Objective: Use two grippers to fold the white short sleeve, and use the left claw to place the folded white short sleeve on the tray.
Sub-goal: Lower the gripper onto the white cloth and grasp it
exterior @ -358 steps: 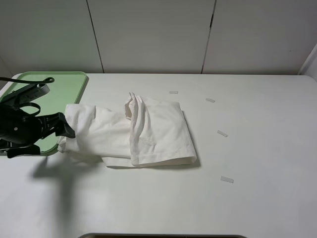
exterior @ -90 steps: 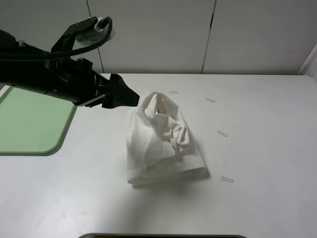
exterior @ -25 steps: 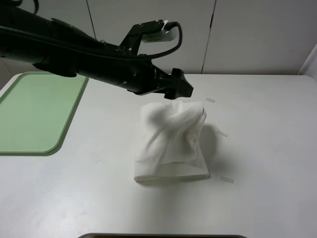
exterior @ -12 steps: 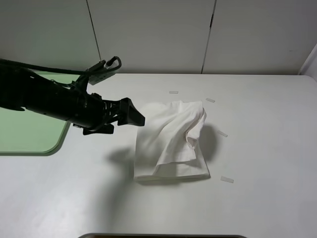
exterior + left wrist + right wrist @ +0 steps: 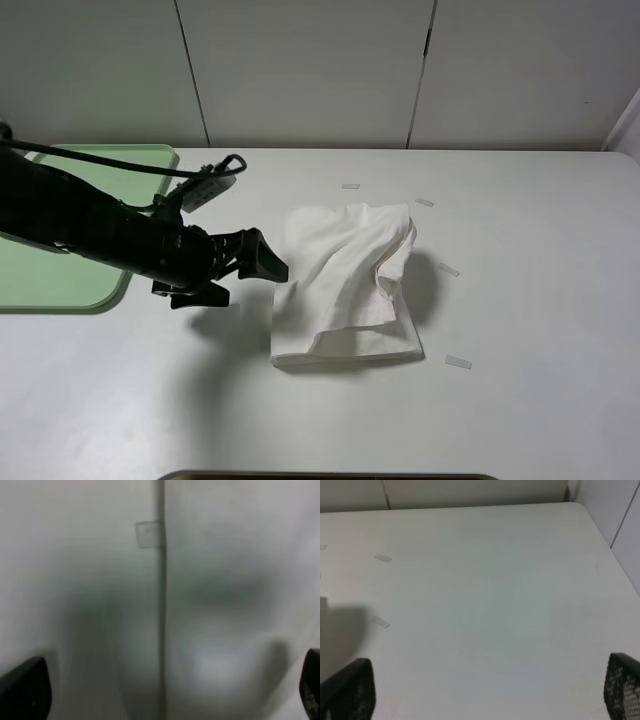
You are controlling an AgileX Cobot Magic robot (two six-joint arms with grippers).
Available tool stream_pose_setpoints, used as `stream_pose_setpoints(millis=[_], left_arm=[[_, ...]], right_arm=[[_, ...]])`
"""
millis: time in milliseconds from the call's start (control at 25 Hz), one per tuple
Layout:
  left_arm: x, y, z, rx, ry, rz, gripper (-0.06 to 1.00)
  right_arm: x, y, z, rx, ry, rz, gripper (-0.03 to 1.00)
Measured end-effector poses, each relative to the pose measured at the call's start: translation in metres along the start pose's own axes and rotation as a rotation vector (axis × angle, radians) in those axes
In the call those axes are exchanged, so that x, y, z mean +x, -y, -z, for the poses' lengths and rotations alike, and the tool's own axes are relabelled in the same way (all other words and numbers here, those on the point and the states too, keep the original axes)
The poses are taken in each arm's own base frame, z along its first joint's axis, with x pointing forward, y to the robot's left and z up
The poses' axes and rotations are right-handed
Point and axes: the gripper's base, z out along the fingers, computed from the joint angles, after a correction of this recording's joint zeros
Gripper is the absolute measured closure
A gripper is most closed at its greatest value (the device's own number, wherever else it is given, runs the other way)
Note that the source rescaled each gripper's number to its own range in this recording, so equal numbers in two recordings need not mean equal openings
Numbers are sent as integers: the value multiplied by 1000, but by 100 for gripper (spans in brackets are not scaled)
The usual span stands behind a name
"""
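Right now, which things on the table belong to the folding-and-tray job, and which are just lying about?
Job:
white short sleeve, folded, on the table
tray, nothing visible on it
left claw, open, beside the shirt
right gripper, open, holding nothing

Lying about:
tape strips, scattered near the shirt

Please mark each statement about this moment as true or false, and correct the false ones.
1. The white T-shirt lies on the green tray. False: it lies bunched on the white table, and the tray at the left edge holds no cloth.
2. The left pincer is open, close beside the shirt's left edge. True.
3. The left pincer holds a fold of the shirt. False: nothing is between its jaws.
4. Small pale tape strips lie on the table right of the shirt. True.
5. The right pincer is shut on a sleeve. False: it is open over bare table, away from the shirt.
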Motion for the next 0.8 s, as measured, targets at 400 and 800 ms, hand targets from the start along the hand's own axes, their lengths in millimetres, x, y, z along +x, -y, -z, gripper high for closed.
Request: stream_pose_setpoints(millis=[400, 800], left_arm=[[-11, 5, -40, 148, -63, 37, -6], [-7, 13, -62, 204, -121, 30, -5]], right_arm=[[0, 0, 0, 0, 0, 0, -3], [0, 0, 0, -1, 0, -1, -3]])
